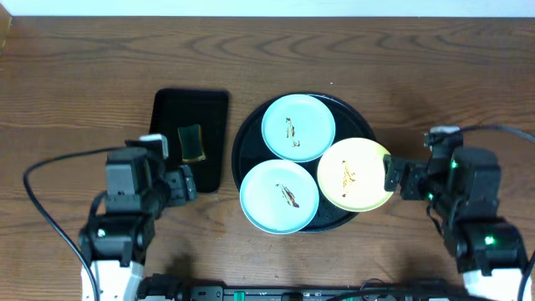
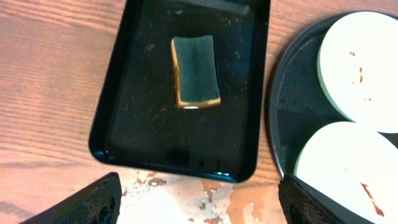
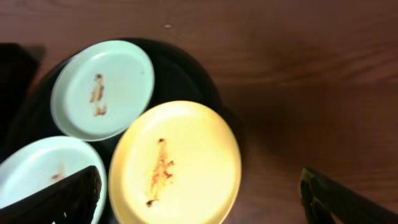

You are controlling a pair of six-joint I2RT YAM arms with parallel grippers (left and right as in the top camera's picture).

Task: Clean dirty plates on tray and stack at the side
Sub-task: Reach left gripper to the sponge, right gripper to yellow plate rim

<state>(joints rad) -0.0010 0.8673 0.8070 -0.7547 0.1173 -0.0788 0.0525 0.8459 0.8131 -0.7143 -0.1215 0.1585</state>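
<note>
Three plates with brown smears lie on the round black tray (image 1: 247, 138): an aqua plate (image 1: 298, 126) at the back, an aqua plate (image 1: 279, 196) at the front left, and a yellow plate (image 1: 353, 174) at the right, overhanging the rim. My left gripper (image 1: 185, 181) is open and empty beside the rectangular tray, its fingers (image 2: 198, 202) over bare wood. My right gripper (image 1: 393, 176) is open at the yellow plate's right edge; in the right wrist view its fingers (image 3: 200, 199) straddle the yellow plate (image 3: 186, 155).
A small rectangular black tray (image 1: 209, 113) left of the round tray holds a green-and-yellow sponge (image 1: 191, 143), also seen in the left wrist view (image 2: 196, 70). Bare wooden table lies all round; in the left wrist view light glares off the wood below the rectangular tray.
</note>
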